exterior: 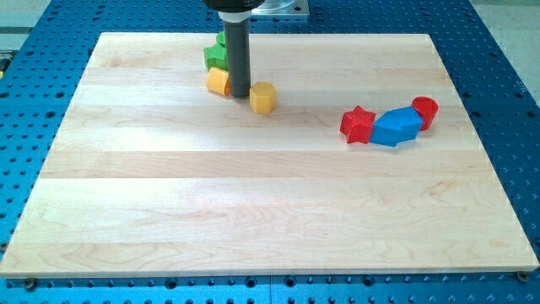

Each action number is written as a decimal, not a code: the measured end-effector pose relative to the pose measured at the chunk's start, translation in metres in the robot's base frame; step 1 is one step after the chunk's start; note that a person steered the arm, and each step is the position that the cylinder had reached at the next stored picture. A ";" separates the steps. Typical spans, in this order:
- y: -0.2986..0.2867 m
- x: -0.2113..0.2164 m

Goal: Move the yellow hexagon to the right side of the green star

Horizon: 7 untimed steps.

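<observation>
A yellow hexagon block (263, 98) lies near the view's top, left of centre. My tip (240, 95) rests on the board just to its left, close to it or touching it. A second yellow block (218, 81) sits right against the rod's left side; its shape is unclear. A green block (216, 57), seemingly the star, lies just above that yellow block, partly hidden by the rod. Another bit of green (221, 39) shows above it near the board's top edge.
A red star (358, 125), a blue block cluster (396, 127) and a red cylinder (426, 111) lie in a row at the view's right. The wooden board (253, 211) sits on a blue perforated table (506, 51).
</observation>
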<state>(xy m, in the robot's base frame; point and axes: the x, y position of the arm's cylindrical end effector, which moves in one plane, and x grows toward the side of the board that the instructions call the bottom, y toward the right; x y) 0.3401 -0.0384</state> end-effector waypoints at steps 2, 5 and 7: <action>0.069 -0.006; 0.094 0.053; 0.083 0.006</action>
<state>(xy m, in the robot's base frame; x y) 0.3463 0.0441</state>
